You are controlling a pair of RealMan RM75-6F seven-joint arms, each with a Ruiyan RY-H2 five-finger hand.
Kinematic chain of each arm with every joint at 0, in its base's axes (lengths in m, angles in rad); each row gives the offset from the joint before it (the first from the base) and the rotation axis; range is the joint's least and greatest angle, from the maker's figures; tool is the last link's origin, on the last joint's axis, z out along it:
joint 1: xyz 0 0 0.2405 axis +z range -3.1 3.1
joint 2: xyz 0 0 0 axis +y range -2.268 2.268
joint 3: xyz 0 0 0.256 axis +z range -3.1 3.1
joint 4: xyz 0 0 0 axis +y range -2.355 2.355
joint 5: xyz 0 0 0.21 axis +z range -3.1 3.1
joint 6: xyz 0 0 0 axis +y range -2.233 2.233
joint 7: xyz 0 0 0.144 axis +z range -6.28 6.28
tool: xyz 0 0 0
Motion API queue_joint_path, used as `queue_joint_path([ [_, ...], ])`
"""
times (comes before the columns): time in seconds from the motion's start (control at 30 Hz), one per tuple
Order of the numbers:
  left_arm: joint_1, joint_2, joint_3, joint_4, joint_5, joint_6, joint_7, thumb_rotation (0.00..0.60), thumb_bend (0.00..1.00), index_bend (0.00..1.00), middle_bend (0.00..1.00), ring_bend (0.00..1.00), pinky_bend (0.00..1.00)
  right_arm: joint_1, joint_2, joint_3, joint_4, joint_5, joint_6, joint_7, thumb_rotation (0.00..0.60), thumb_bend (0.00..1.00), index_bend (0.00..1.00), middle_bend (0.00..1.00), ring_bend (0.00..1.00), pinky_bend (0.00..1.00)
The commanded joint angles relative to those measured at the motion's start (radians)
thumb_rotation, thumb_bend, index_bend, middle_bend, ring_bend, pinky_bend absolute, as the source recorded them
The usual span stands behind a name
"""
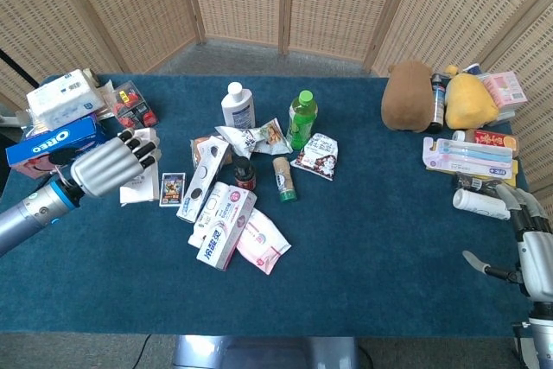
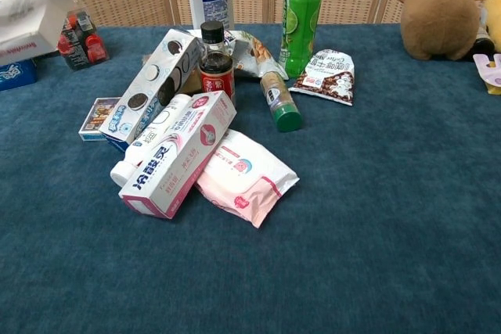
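The white box [image 1: 138, 181] is lifted off the tabletop [image 1: 371, 239] at the left, gripped in the left hand [image 1: 104, 166], just left of a small card pack [image 1: 172, 188] and the Oreo carton [image 1: 202, 177]. The right hand [image 1: 527, 244] hovers at the near right edge, fingers apart, holding nothing.

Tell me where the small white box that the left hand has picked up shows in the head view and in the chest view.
Head view: the small white box is at the left, held under the left hand, above the table beside the small card pack.
Chest view: the box is in the top left corner, blurred, with only fingertips showing at the edge.
Shared landmark: the card pack, left of the Oreo-print carton.
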Motion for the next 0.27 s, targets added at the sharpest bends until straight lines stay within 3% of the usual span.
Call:
queue_joint_path([
  [0.03, 0.002, 0.054, -0.029, -0.059, -0.016, 0.017, 0.027, 0.6, 0.0, 0.64, 0.29, 0.49, 0.4, 0.001, -0.001, -0.006, -0.003, -0.009, -0.002, -0.008, 0.6, 0.0, 0.02, 0.0, 0.0, 0.0],
  [0.27, 0.008, 0.112, -0.051, -0.139, -0.026, 0.001, 0.064, 0.6, 0.0, 0.64, 0.27, 0.49, 0.4, 0.001, 0.001, -0.012, -0.009, -0.016, -0.003, -0.008, 0.6, 0.0, 0.02, 0.0, 0.0, 0.0],
])
